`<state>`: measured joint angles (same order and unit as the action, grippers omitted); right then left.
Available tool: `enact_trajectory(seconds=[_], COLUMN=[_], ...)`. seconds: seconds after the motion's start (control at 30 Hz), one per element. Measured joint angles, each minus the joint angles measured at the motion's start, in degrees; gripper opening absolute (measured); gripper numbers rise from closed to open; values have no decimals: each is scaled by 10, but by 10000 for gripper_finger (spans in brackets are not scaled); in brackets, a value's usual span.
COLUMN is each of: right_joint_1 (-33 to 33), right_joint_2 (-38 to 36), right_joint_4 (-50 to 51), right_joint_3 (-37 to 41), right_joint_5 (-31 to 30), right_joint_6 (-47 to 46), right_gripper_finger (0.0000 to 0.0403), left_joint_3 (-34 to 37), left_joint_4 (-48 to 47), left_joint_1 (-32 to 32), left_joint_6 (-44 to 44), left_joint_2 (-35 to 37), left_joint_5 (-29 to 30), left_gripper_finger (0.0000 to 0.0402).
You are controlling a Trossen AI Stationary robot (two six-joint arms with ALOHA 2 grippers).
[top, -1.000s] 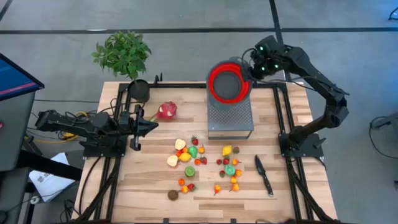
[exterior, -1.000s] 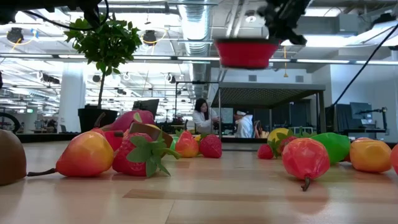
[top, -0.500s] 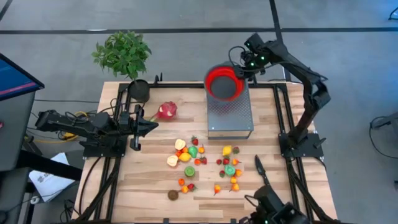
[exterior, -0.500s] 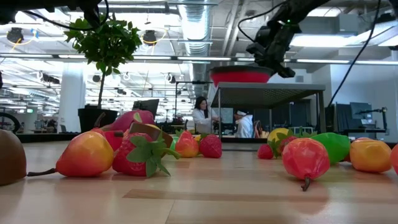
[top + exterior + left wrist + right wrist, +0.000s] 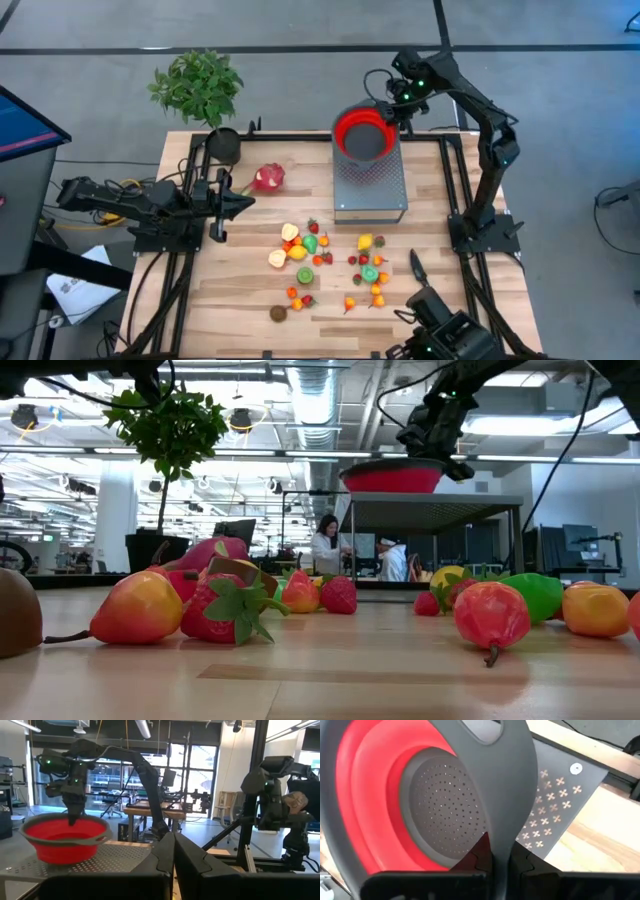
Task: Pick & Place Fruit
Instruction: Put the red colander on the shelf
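Several small toy fruits [image 5: 320,255] lie scattered on the wooden table's near middle. The pink dragon fruit [image 5: 268,178] lies farther back on the left. A red bowl [image 5: 362,135] with a grey perforated inside sits level at the far end of a grey perforated metal stand [image 5: 370,190]. My right gripper [image 5: 392,108] is shut on its rim. Whether the bowl's bottom [image 5: 60,860] rests on the stand or hangs just above it, I cannot tell. My left gripper [image 5: 243,200] waits shut at the table's left, holding nothing. My right gripper pinches the bowl's flat grey rim tab [image 5: 500,820] between its two fingers, on the bowl's far right side. The fingers come from above, slanting down from the far right. The bowl stays level with its opening up, its bottom at the stand's top.
A black-handled knife [image 5: 423,278] lies at the near right. A potted plant [image 5: 200,85] stands at the far left corner. A dark device [image 5: 440,335] shows at the near edge. Black frame rails run along both sides of the table. People sit in the room behind.
My right gripper has come down and tipped more steeply downward, shifting a little toward the table's left, still shut on the bowl. The bowl has sunk from well above the stand to the stand's top and stays level.
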<state>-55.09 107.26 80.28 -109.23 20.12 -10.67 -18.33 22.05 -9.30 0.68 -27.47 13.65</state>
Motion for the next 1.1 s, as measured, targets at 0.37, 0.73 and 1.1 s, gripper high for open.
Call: enact_trajectory(seconds=[0.37, 0.73, 1.1], right_joint_1=[-1, 3, 3], right_joint_2=[8, 8, 8], right_joint_4=[-1, 3, 8], right_joint_3=[0, 0, 0], right_joint_5=[0, -8, -16], right_joint_6=[8, 22, 51], right_gripper_finger=[9, 61, 139], left_joint_3=[0, 0, 0], left_joint_4=[0, -1, -1], left_joint_1=[0, 0, 0], left_joint_6=[0, 0, 0], left_joint_2=[0, 0, 0], left_joint_5=[0, 0, 0], left_gripper_finger=[3, 3, 3])
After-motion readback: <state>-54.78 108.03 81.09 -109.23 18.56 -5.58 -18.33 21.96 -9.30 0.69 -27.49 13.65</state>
